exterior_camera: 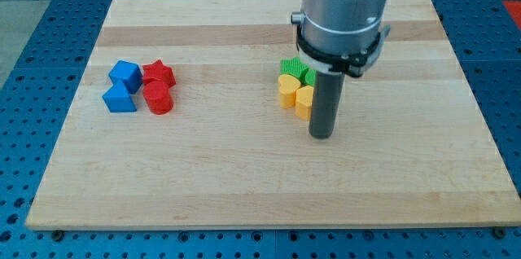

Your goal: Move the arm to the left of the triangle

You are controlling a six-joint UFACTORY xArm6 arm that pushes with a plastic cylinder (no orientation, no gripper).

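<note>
Bench [244, 177] is carrying everything, with the blue triangle [119, 98] sitting far toward the view's left. Rod end effector, jawless and holding nothing, is resting my tip [321, 135] far right of that triangle, beside yellow blocks [295, 96]. Approach is barely starting; next I judge a long leftward sweep skirting the red blocks [159, 85].

A pale wooden board [244, 177] with visible grain stripes lies flat on a blue perforated table [32, 31]. The blue surface shows around the board on every side. Light falls evenly across the board.
</note>
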